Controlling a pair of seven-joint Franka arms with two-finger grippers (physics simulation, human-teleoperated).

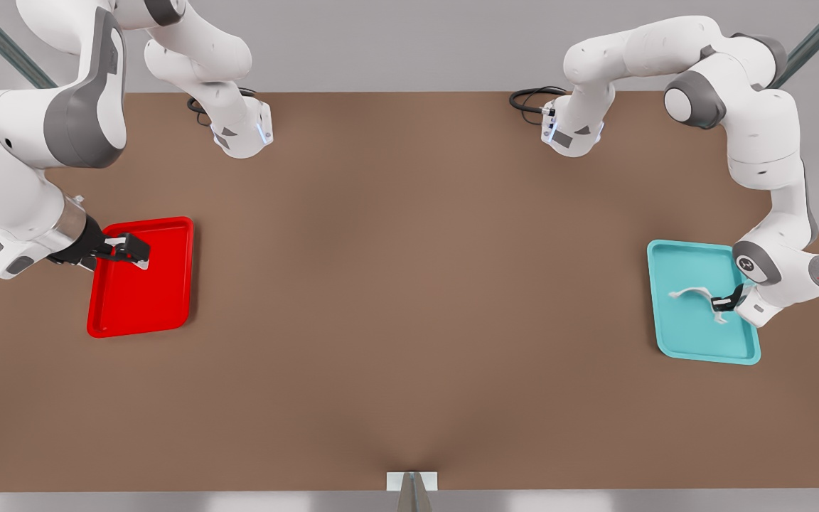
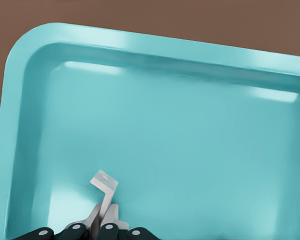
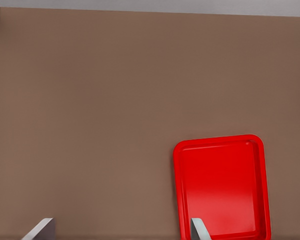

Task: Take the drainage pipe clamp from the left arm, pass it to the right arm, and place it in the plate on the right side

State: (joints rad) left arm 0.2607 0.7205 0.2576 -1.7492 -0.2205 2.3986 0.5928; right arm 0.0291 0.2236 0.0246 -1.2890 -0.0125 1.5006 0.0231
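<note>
Front view showed the left gripper (image 1: 725, 301) closed on the clamp (image 1: 694, 294) over the teal tray (image 1: 665, 313), apparently lifting it for handover, while the right gripper (image 1: 125, 250), fingers apart, waited above the plate (image 1: 168, 299).

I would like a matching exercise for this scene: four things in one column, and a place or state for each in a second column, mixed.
Things:
1. drainage pipe clamp
2. left pincer
3. right pincer
4. red plate

Places or states:
A. open above the red plate
B. on the table at the front view's left
C. held over the teal tray
D. shut on the clamp

Pairs: 1-C, 2-D, 3-A, 4-B
</note>
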